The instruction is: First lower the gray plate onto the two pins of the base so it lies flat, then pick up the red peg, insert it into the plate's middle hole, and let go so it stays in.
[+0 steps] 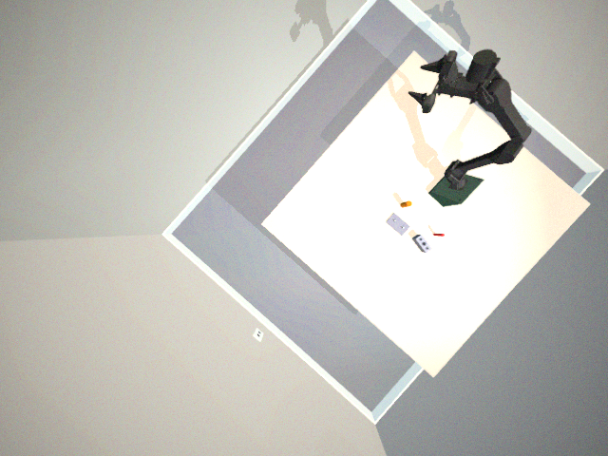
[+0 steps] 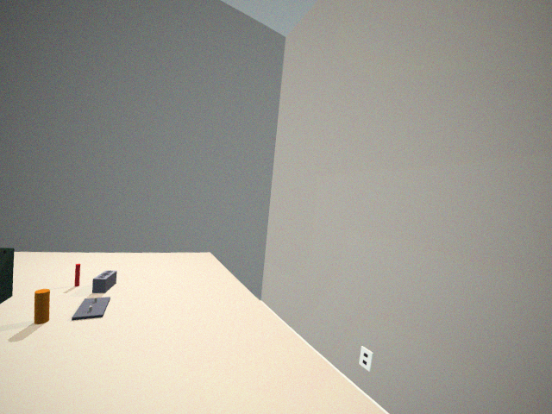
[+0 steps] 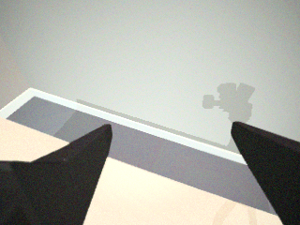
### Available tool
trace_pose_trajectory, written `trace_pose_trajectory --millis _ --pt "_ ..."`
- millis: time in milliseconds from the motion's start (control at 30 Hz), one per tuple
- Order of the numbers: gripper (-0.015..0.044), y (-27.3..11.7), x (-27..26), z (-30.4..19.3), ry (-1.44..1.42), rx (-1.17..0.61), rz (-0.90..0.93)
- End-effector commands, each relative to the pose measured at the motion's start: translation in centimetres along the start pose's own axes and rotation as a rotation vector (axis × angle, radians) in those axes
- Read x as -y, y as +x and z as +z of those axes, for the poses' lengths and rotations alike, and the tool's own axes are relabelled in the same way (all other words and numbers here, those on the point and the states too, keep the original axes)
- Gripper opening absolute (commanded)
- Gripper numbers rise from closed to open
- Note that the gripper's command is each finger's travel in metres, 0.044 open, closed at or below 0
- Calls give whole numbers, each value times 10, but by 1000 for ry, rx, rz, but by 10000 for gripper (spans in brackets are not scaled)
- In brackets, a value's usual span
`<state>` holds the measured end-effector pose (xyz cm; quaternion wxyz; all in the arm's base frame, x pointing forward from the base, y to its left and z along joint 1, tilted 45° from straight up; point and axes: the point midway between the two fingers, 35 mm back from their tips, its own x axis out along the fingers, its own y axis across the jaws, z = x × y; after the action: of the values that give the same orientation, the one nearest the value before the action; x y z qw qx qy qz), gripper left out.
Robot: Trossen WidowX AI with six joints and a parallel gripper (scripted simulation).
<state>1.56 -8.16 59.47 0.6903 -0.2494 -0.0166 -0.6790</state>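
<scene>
Mia: Is the hand (image 1: 416, 80) (image 3: 172, 126) holding something?
Ben: Nope, its two black fingers are wide open, with just air in between

Mia: Where is the gray plate (image 1: 421, 241) (image 2: 104, 284)?
Ben: It sits on the table (image 1: 466, 294) (image 2: 222, 356) (image 3: 127, 187), well apart from the hand. From the top, it looks farther from the hand than the base (image 1: 398, 223) (image 2: 98, 308) does. It is near the base but not on it, and its holes show on top

Mia: And the base?
Ben: Flat on the table, well apart from the hand too, with its two little pins poking up bare

Mia: What about the red peg (image 1: 438, 234) (image 2: 77, 274)?
Ben: It stands up straight near the plate, well away from the hand and out of the middle hole

Mia: I see an orange cylinder (image 1: 406, 203) (image 2: 41, 306)!
Ben: Yes, it stands up too, near the base. In the top view it is the closest of these things to the hand

Mia: Where do the fingers point?
Ben: Out past the edge of the table, to the pale wall (image 1: 123, 98) (image 3: 141, 47) in front of the hand
</scene>
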Motion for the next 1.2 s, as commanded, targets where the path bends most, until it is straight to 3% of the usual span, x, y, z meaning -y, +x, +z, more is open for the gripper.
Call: trace_pose_trajectory --millis 0,300,567,833,1167 --pt "440 41 -15 -34 31 -111 113" --pt "440 115 -109 -107 1 -348 448" --pt "440 126 -227 -161 -132 -534 743" --pt "440 73 -360 -210 -410 -686 1055" --pt "440 -63 -481 -258 -953 -683 1397"
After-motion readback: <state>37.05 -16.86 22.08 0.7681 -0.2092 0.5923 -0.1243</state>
